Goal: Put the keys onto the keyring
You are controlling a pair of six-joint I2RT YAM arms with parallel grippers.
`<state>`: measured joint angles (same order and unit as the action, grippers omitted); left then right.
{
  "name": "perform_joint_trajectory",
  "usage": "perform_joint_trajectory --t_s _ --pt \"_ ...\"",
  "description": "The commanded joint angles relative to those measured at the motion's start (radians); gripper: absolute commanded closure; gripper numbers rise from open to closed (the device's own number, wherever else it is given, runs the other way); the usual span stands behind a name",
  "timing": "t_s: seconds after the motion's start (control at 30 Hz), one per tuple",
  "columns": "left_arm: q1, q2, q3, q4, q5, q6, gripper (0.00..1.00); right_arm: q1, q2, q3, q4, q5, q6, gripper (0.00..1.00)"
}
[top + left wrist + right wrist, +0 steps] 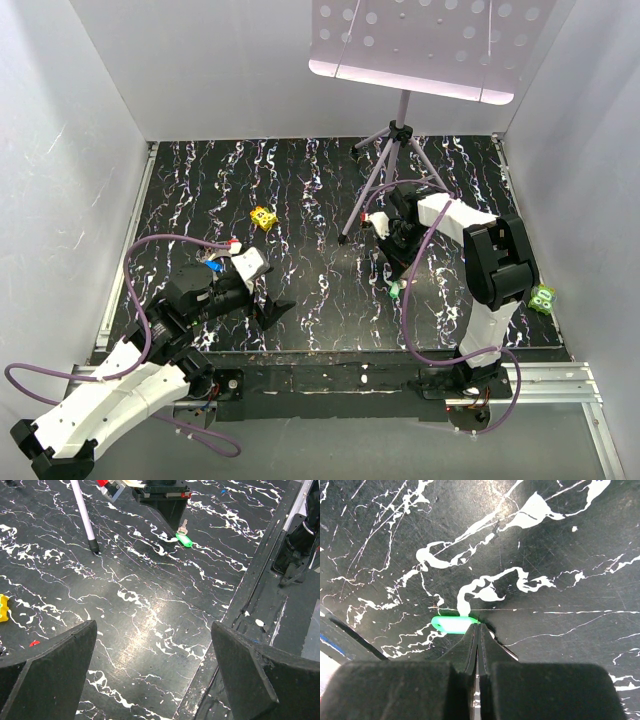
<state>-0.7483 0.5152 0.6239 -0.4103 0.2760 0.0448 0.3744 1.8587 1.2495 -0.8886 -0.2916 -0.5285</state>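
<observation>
jaws of the right gripper (478, 630) were pressed together, tips down at the table (320, 200) and meeting one end of the green key (452, 624); whether they actually pinched it could not be told. jaws of the left gripper (154, 627) stood wide apart, holding nothing, high over the near left part of the table.

a grey tripod stand (400, 135) with a perforated panel (420, 45) on top stood at the back, and one of its legs came down just beside the right arm's wrist. a yellow block (263, 217) lay between the two arms, well apart from the key. a green spotted block (543, 297) sat at the right edge. nothing lay between the left gripper and the key.

the green key lay flat near the front of the table, right of centre. in the left wrist view its long axis ran diagonally, with the plastic head nearer the camera and the silvery blade pointing away, towards the right gripper.

the right wrist view showed the head, lying crosswise with its free end to the left, and the blade was partly hidden. the top view showed the key only as a green speck, so its direction could not be read there. a tiny red piece (34, 643) showed only in the left wrist view, and a small blue one (213, 267) only from above.
</observation>
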Motion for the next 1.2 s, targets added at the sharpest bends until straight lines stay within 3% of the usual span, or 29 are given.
perform_joint_trajectory --t_s 0.0,0.27,0.5,0.9,1.17 --pt "-0.003 -0.001 0.007 0.001 -0.004 0.010 0.02 0.003 0.007 0.036 -0.001 -0.030 0.010 0.99" --pt "-0.002 0.000 0.007 0.001 -0.001 0.013 0.02 0.004 -0.001 0.036 0.002 -0.037 0.013 0.91" --pt "-0.002 0.002 0.008 0.002 -0.001 0.012 0.02 0.003 -0.021 0.045 0.002 -0.049 0.019 0.75" --pt "-0.002 0.002 0.007 0.001 -0.008 0.007 0.02 -0.038 -0.153 0.050 -0.010 -0.119 0.025 0.69" --pt "-0.003 0.026 0.017 -0.004 -0.040 -0.019 0.02 -0.101 -0.374 -0.036 0.023 -0.297 0.013 0.69"
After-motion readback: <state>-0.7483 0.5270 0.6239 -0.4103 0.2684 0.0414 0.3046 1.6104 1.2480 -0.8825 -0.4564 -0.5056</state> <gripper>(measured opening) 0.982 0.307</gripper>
